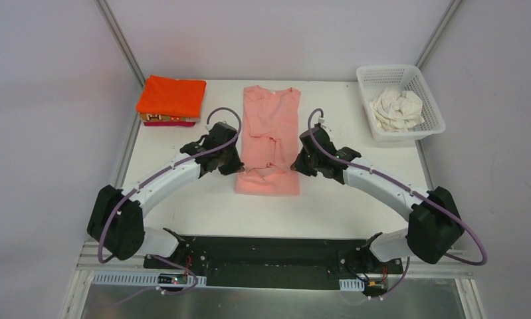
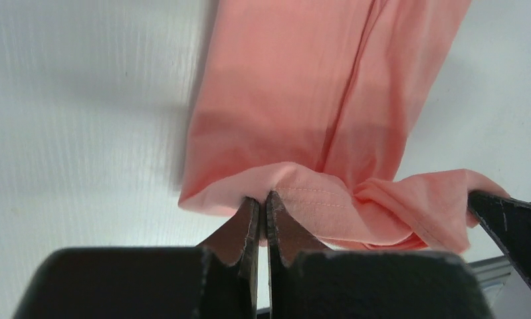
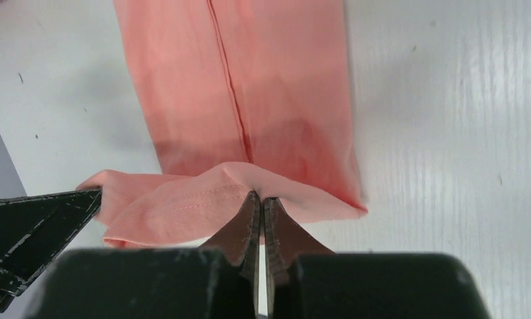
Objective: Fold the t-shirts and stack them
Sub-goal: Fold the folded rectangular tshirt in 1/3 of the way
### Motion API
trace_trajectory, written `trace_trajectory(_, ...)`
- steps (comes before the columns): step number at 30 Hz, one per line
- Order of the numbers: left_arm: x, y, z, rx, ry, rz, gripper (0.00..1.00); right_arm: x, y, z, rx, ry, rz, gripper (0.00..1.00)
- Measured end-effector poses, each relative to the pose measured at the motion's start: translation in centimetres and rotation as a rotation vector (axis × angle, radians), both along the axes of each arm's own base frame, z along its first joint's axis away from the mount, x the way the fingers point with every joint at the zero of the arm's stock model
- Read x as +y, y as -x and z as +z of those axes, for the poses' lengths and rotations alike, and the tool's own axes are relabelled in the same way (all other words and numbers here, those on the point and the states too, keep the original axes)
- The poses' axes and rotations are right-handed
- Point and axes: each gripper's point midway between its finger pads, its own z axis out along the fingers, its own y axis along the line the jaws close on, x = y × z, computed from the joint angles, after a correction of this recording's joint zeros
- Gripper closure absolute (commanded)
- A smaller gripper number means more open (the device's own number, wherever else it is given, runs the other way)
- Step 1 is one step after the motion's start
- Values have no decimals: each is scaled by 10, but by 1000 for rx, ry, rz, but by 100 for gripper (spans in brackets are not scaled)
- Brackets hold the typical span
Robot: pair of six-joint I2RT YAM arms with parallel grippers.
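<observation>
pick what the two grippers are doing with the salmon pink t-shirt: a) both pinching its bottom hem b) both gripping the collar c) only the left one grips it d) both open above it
a: in the wrist views the left gripper and the right gripper are each shut on the stitched bottom hem of the salmon pink t-shirt.

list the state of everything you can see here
pink shirt: folded into a long strip, near hem lifted
left gripper: shut on the hem, left side
right gripper: shut on the hem, right side
orange shirt: folded flat
white shirt: crumpled in the basket
basket: upright
</observation>
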Motion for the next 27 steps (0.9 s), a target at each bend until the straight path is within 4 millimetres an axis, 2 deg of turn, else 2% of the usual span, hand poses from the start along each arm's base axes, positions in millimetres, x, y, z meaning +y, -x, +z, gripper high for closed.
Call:
trace_trajectory(6,4,-49,-2,7,-36,23,100,0,-48,4,-32,2,-22,100)
trace_trajectory(13,5,-97,-11,28,-37,21,100,2,-90,-5,-18,-17,-30,100)
trace_trajectory(19,4,-120,-20,41,-36,-1,100,2,-116,-13,-2,-53,-27,100)
trace_trajectory(27,-1,-143,-22,24,-42,-34,100,2,-137,-23,16,-94,-28,100)
